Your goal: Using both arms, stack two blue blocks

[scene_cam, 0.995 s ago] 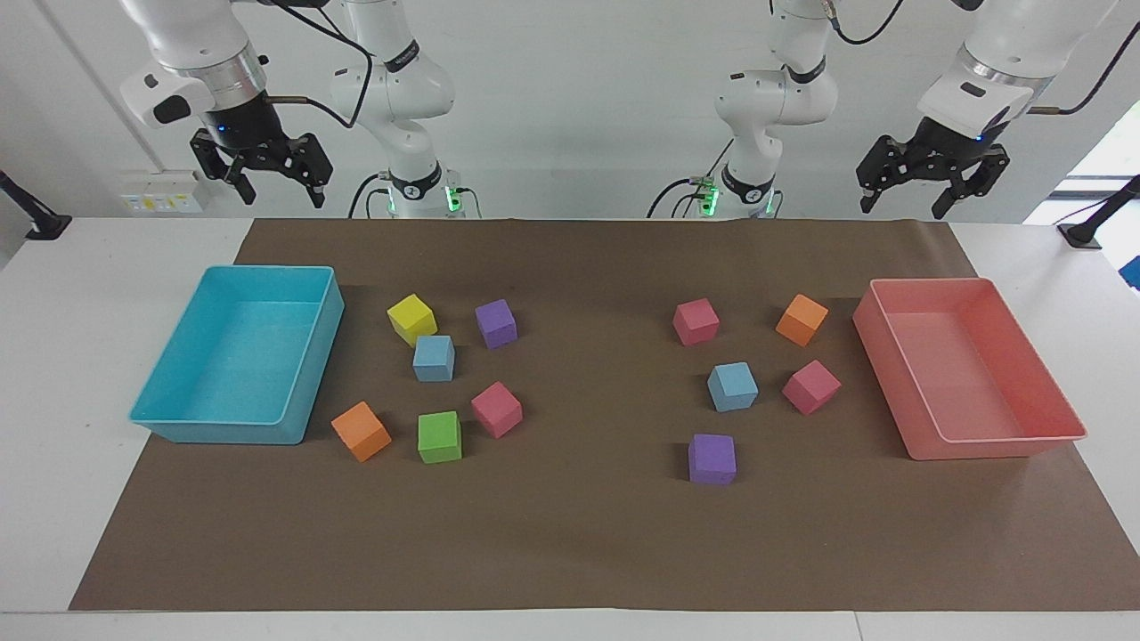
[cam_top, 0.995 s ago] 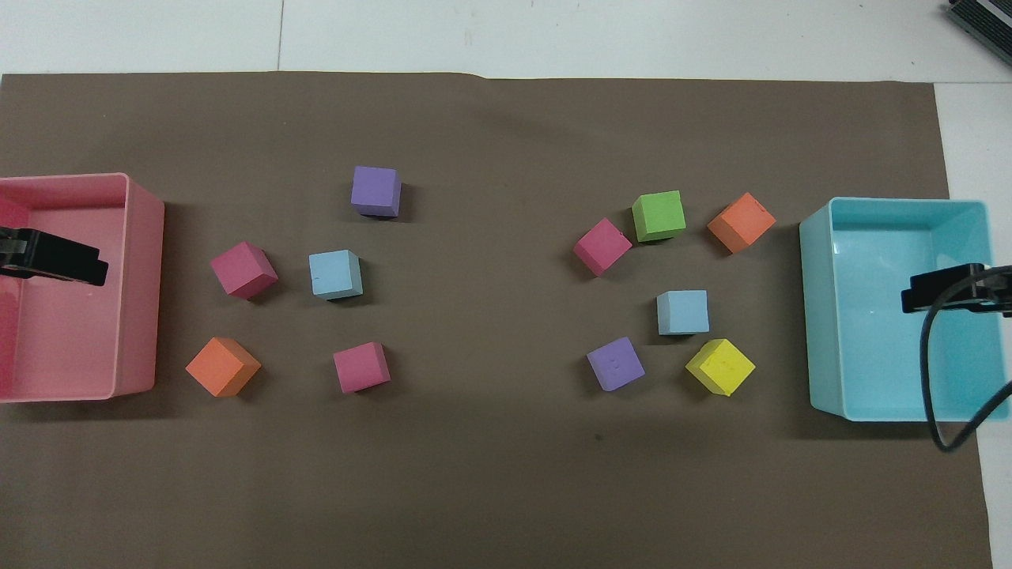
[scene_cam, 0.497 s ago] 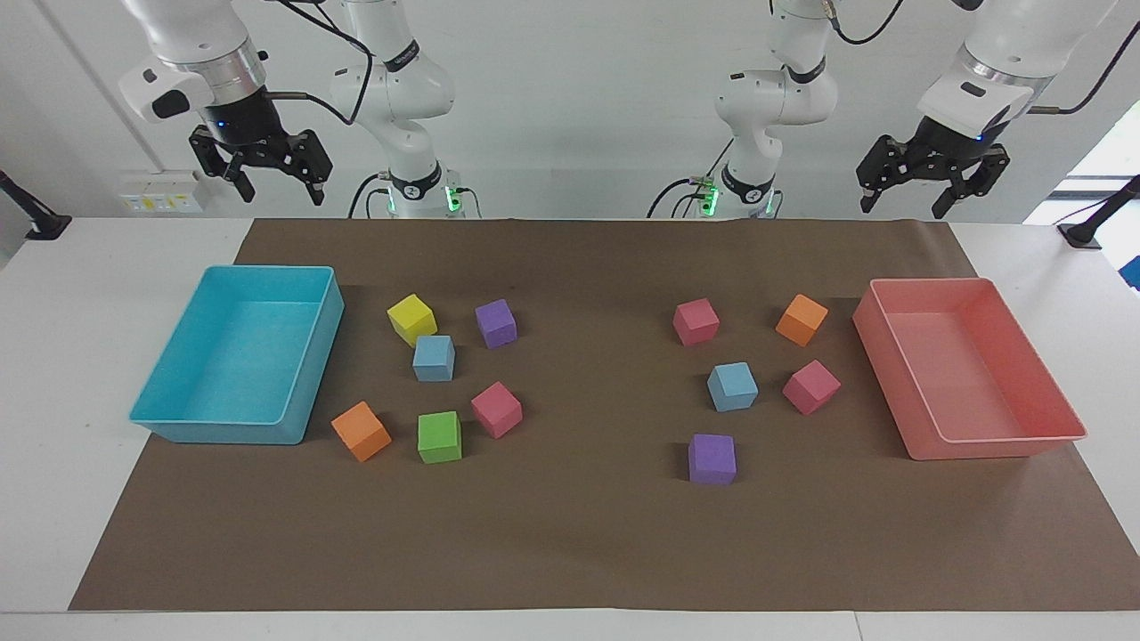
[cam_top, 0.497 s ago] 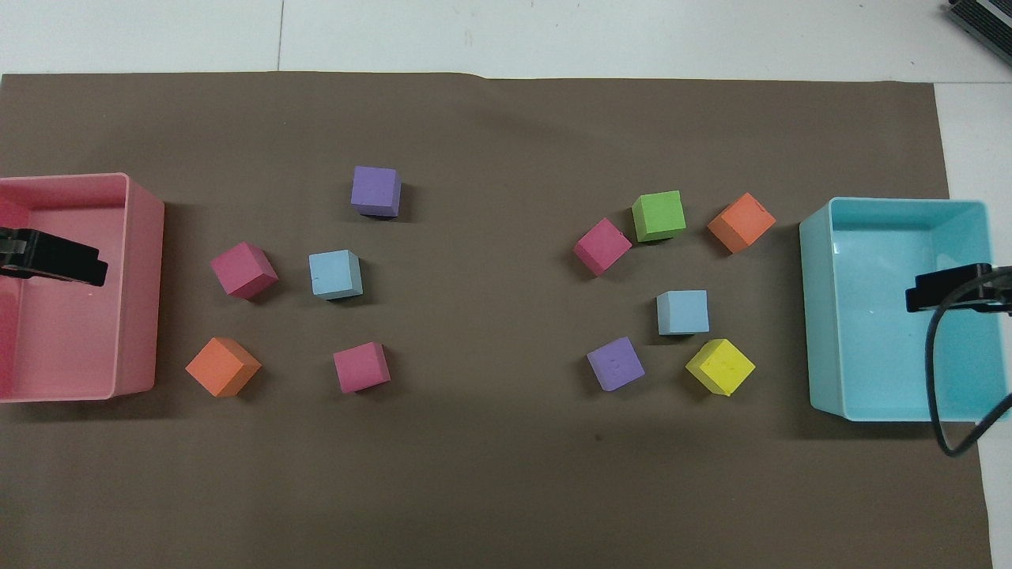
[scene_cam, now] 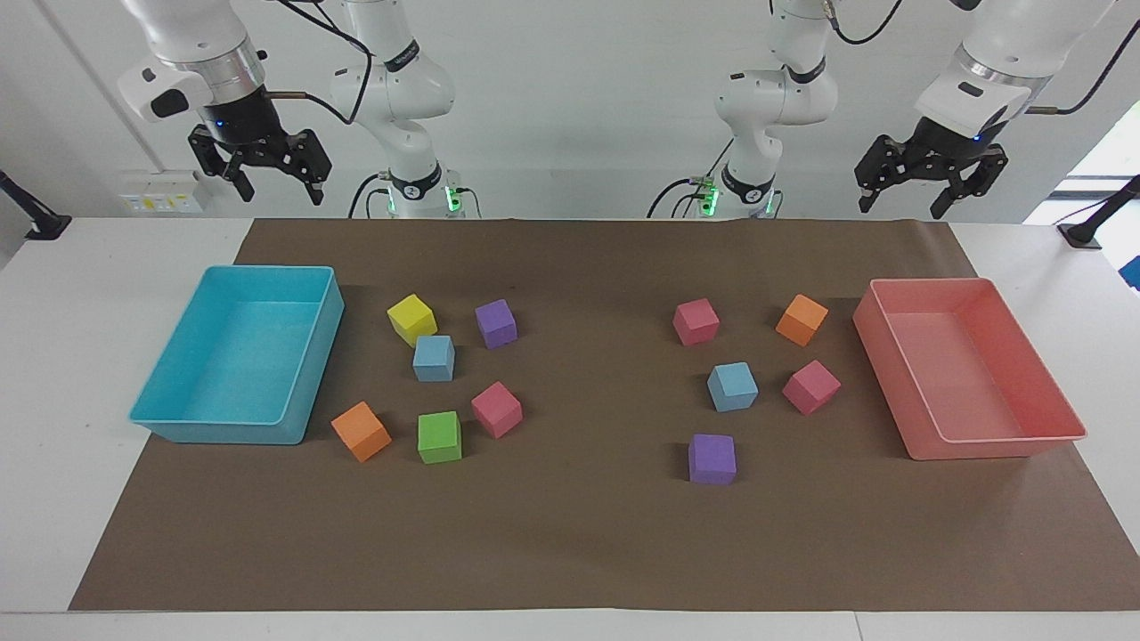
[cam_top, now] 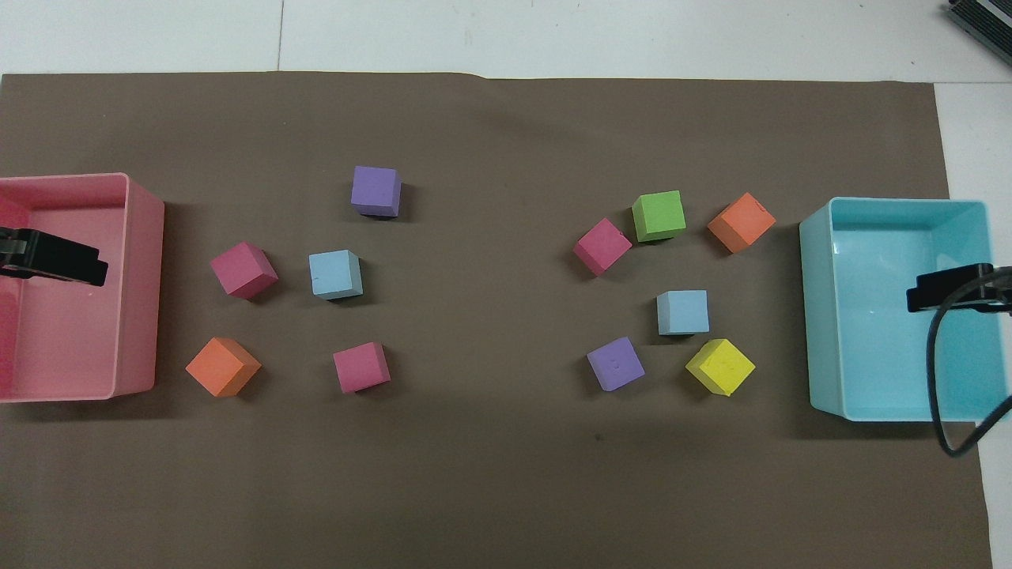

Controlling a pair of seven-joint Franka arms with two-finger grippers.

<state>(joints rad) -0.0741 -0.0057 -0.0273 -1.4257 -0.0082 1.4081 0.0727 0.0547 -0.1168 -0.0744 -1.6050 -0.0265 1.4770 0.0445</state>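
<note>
Two light-blue blocks lie apart on the brown mat. One [scene_cam: 434, 358] sits between a yellow cube and a green cube, toward the right arm's end; it also shows in the overhead view [cam_top: 682, 311]. The other [scene_cam: 732, 386] sits beside a pink cube, toward the left arm's end, and shows in the overhead view too [cam_top: 335, 273]. My right gripper [scene_cam: 279, 191] is open and empty, high over the cyan tray [cam_top: 945, 288]. My left gripper [scene_cam: 899, 206] is open and empty, high over the pink tray [cam_top: 59, 265].
A cyan tray [scene_cam: 312, 356] stands at the right arm's end and a pink tray [scene_cam: 891, 356] at the left arm's end. Yellow [scene_cam: 411, 319], purple [scene_cam: 496, 322], orange [scene_cam: 361, 431], green [scene_cam: 440, 436] and pink [scene_cam: 496, 409] cubes surround one blue block. Pink, orange and purple [scene_cam: 712, 458] cubes surround the other.
My right gripper has stayed still over the cyan tray. The left gripper and all the cubes have stayed put.
</note>
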